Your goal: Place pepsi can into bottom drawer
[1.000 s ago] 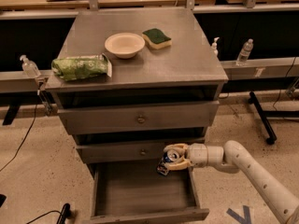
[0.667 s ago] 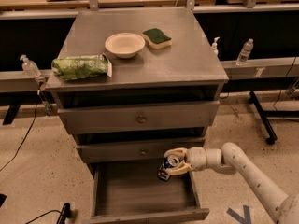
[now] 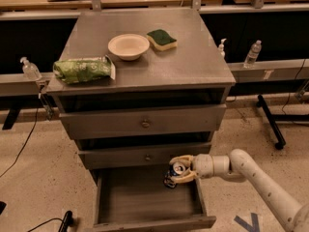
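From my seat I see the gripper (image 3: pixel 175 169) clamped on the pepsi can (image 3: pixel 170 180), its fingers (image 3: pixel 179 159) wrapped above and below it, at the back right of the open bottom drawer (image 3: pixel 149 223) just under the middle drawer's (image 3: pixel 145 156) front. Compared with a second ago the can has sunk a touch lower towards the drawer floor, tilted with its silver top facing up and out (whether it touches the floor I cannot tell). On the cabinet top (image 3: pixel 198 62) the bowl (image 3: pixel 128 46), sponge (image 3: pixel 161 38) and green bag (image 3: pixel 83 69) lie where they were.
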Robot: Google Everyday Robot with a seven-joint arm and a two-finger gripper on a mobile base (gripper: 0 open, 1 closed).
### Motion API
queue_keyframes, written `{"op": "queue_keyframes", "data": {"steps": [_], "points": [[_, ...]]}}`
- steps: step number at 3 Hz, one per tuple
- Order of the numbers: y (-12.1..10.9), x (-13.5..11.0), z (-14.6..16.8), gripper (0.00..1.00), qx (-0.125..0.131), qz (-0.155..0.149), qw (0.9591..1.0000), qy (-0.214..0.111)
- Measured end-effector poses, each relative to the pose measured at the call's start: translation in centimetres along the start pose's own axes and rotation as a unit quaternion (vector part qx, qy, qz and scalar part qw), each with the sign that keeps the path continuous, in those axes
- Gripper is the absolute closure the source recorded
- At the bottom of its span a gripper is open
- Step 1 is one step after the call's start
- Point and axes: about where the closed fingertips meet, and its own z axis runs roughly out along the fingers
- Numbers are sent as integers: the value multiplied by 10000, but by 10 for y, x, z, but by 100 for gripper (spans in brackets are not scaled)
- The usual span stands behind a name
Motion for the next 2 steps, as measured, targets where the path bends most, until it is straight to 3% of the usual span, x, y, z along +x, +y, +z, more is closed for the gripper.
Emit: {"op": "queue_keyframes", "data": {"steps": [1,2], "points": [[21,60,-30,100,722,-688,9911,878],[16,103,-62,100,1355,-1049,9746,1442]]}}
